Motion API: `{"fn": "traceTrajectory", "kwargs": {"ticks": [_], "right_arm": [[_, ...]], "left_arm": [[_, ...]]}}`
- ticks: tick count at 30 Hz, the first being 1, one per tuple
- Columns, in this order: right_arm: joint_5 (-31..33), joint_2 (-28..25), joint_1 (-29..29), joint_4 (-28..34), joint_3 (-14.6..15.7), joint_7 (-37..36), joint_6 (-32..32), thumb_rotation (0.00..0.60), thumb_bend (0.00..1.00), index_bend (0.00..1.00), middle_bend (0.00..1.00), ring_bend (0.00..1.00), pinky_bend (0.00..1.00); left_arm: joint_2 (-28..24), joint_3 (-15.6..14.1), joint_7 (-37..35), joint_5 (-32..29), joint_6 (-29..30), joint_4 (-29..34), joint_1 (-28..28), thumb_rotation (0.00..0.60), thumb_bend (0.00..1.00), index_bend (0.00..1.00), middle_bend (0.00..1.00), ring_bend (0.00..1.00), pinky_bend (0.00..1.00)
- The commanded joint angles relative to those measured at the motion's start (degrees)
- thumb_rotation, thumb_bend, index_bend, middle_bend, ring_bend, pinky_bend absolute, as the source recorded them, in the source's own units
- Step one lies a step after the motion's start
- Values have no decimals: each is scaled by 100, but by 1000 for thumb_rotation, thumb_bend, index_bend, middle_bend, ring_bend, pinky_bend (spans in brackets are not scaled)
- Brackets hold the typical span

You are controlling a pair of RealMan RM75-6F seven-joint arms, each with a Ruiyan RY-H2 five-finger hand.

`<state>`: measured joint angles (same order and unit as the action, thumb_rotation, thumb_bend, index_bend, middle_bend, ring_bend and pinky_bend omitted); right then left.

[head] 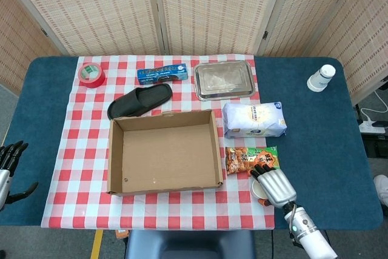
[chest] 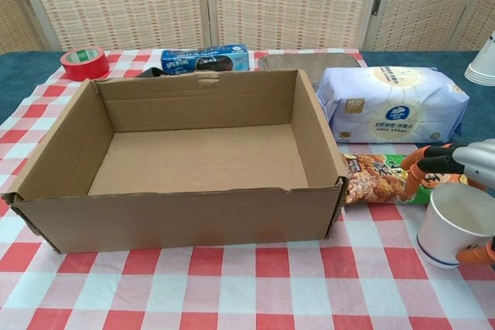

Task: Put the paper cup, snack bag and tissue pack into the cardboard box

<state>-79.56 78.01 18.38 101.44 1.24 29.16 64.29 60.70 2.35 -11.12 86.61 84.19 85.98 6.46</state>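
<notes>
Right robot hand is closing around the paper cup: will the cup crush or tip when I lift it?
The paper cup looks thin-walled, open-topped and empty, so probably light and easily dented. The right robot hand is spread around its side; squeezing there may ovalise it, and it seems slightly tilted already.

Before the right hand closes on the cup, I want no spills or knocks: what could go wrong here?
The paper cup is light and open-topped, so the right hand curling around it could crush or tip it. The snack bag lies right beside the cup and under the fingers, so it might get dragged along.
</notes>
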Motion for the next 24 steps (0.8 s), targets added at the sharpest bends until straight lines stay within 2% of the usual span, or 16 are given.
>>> {"fn": "traceTrajectory", "kwargs": {"ticks": [1,4,9,14,24], "right_arm": [[-37,54,-2,-72,-1,-38,33,600,69,415,193,216,531],[-65,110,6,-154,2,-52,58,600,80,474,216,242,541],[-131,167,12,-267,13,-79,112,600,101,566,309,321,566],[-356,212,-25,-378,12,-178,330,600,102,661,396,412,630],[-427,-37,-43,-203,-65,-197,506,600,109,711,439,472,681]], "left_arm": [[-1,1,3,-3,-4,2,1,600,225,0,0,0,0],[-2,2,3,-5,-6,2,1,600,225,0,0,0,0],[-7,2,-3,-5,-9,5,2,600,225,0,0,0,0],[-10,-1,-7,1,-10,2,1,600,225,0,0,0,0],[-12,-3,8,-9,-33,8,7,600,225,0,0,0,0]]}}
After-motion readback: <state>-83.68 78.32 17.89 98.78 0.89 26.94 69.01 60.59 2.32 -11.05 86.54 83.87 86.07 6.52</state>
